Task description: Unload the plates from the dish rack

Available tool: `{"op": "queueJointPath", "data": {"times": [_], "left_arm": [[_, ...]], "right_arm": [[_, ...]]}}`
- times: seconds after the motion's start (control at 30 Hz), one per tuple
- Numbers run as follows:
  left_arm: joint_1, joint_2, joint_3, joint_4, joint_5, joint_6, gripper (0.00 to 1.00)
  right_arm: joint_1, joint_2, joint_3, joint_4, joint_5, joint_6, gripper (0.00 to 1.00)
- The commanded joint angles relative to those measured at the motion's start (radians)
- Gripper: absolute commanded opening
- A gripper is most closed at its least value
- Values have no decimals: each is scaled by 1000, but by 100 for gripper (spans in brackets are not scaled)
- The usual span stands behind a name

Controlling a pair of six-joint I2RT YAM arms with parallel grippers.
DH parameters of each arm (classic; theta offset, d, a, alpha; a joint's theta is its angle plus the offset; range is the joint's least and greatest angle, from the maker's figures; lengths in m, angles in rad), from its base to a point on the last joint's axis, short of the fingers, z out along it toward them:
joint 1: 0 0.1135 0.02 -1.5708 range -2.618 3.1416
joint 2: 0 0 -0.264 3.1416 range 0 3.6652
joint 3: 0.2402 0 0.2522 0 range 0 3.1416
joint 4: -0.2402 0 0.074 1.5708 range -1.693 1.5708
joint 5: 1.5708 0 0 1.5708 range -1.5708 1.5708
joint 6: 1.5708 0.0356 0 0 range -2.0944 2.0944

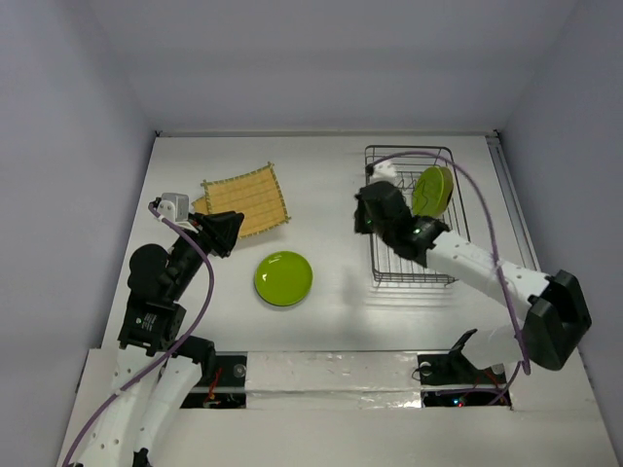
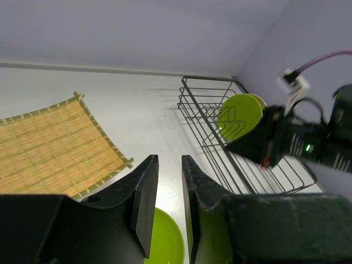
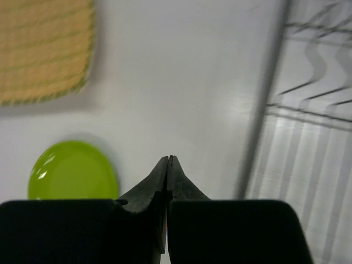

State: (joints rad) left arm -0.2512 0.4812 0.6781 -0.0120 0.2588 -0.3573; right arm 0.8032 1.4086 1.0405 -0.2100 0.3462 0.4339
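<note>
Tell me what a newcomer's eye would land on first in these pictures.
The lime-green plate lying flat mid-table stands out first, bright against the white table. Next come more green plates standing upright in the wire rack at far right, with the right gripper shut just left of it. A yellow mat lies far left, ahead of the narrowly open left gripper.

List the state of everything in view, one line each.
Left gripper: fingers slightly apart, empty.
Right gripper: fingers shut, empty.
Dish rack: holding upright lime-green plates.
Loose lime-green plate: flat, outside rack.
Yellow woven mat: flat, outside rack.
</note>
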Motion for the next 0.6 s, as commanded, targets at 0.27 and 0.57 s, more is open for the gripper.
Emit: {"op": "queueJointPath", "data": {"times": [0.27, 0.57], "left_arm": [[6, -6, 29, 55, 14, -3, 21], [6, -4, 29, 57, 22, -3, 21]], "right_arm": [[-479, -44, 212, -239, 347, -176, 43], [-593, 116, 349, -241, 278, -234, 42]]}}
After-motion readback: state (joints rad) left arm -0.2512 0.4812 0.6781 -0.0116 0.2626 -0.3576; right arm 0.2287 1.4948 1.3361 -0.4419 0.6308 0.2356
